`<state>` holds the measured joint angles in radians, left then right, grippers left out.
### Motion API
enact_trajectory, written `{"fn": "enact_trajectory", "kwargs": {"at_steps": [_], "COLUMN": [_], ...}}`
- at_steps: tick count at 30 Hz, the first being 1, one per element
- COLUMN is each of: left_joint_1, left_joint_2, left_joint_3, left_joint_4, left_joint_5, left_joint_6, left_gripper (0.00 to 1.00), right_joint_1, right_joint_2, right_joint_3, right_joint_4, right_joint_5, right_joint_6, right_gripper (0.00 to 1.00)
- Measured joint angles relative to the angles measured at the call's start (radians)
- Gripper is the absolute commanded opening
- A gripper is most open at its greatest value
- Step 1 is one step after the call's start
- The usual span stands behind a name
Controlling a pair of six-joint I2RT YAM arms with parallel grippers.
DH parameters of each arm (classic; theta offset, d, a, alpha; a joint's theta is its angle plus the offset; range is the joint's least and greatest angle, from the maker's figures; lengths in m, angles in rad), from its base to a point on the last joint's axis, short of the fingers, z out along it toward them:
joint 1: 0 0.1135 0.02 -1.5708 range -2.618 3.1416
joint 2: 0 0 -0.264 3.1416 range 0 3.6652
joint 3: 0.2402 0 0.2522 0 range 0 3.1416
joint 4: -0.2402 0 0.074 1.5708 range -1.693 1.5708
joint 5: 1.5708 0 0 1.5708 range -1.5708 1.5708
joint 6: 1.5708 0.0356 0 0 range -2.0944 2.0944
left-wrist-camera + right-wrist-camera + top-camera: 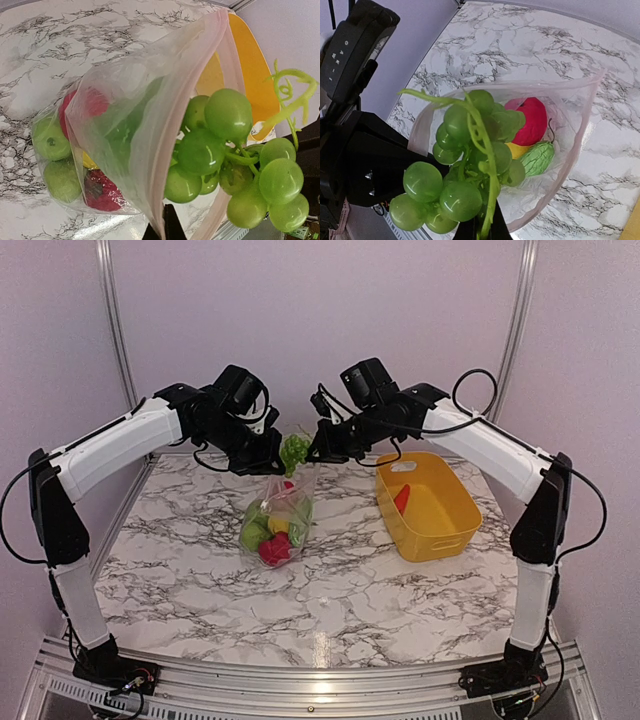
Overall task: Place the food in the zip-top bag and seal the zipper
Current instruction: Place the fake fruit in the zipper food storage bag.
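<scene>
Top external: zip-top bag (297, 496) is being held up mid-table.
Left gripper (273, 464): is pinching the bag's rim.
Right gripper (316, 452): is gripping green grapes (294, 450) above its mouth.

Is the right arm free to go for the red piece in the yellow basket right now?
Probably not yet: the right gripper is shut on the grape bunch. Otherwise the way looks free; the red piece lies uncovered in the open basket.

Grapes (200, 150) across bag mouth (161, 170) (snug)
</scene>
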<state>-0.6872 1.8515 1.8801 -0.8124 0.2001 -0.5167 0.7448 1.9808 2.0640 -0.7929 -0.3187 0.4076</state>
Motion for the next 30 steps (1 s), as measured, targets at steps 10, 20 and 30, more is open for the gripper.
{"fn": "enact_trajectory", "kwargs": {"at_steps": [10,20,30], "left_joint_1": [0.000,0.000,0.000], "left_joint_2": [0.000,0.000,0.000], "left_joint_3": [0.000,0.000,0.000], "left_joint_4": [0.001,0.002,0.008], "left_joint_5": [-0.018,-0.017,-0.029], "left_joint_6": [0.000,-0.004,-0.004], "left_gripper": [0.00,0.00,0.00], "right_joint_1": [0.003,0.003,-0.025], "right_joint_2": [0.011,0.050,0.090], "right_joint_3": [0.034,0.106,0.159], "right_joint_4": [-0.113,-0.121,-0.110], "right_joint_5": [0.066,-0.018,-0.087], "right_joint_6": [0.011,0.013,0.023], "right_gripper": [0.04,0.26,0.43]}}
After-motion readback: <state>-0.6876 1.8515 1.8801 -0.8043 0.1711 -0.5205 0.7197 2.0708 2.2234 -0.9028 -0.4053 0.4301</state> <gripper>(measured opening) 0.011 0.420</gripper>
